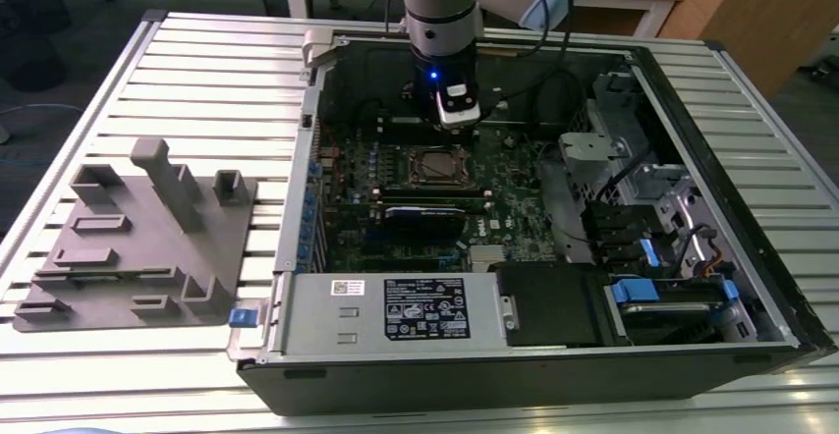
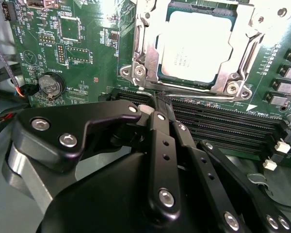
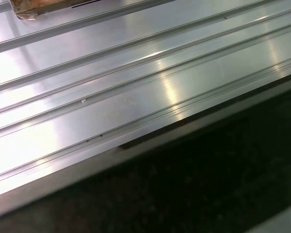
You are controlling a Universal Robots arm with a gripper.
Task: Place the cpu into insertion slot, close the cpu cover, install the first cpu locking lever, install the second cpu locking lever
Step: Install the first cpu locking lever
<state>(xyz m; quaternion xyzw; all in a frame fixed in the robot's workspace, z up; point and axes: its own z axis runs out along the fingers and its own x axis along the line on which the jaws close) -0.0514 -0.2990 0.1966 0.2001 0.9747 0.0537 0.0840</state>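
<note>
Setting: an open computer case (image 1: 525, 370) is laid on a slatted metal table (image 1: 196, 71), and its green circuit board (image 1: 352, 208) is exposed.
Arm: the arm is lowered into the case from above, and the gripper (image 1: 455, 118) is held over the board, just beside the socket (image 1: 439, 166).
Gripper fingers: in the second wrist view the black fingers (image 2: 161, 126) of the gripper (image 2: 160, 99) are seen pressed together, and nothing is seen between them.
Fingertip position: the tips are placed over the long black slots (image 2: 223, 124), near the closest edge of the cover frame (image 2: 145, 53) but apart from it.
Chip: the chip (image 2: 196, 46) is seated in the socket, with its silvery top facing up.
Cover frame: the frame is laid flat around the chip, whose top is shown through the central opening.
Levers: it cannot be told whether they are latched.
Board details: a round coin battery (image 2: 51, 86) is mounted well to one side of the socket.
Inside the case: a dark card with a blue strip (image 1: 426, 220) is fitted near the socket, and a labelled metal box (image 1: 393, 308) is set at the near wall.
Beside the case: a grey moulded holder (image 1: 132, 228) is placed on the table at the exterior view's left.
First wrist view: the table's shiny slats (image 3: 136, 97) are shown beside a dark surface (image 3: 208, 189).
</note>
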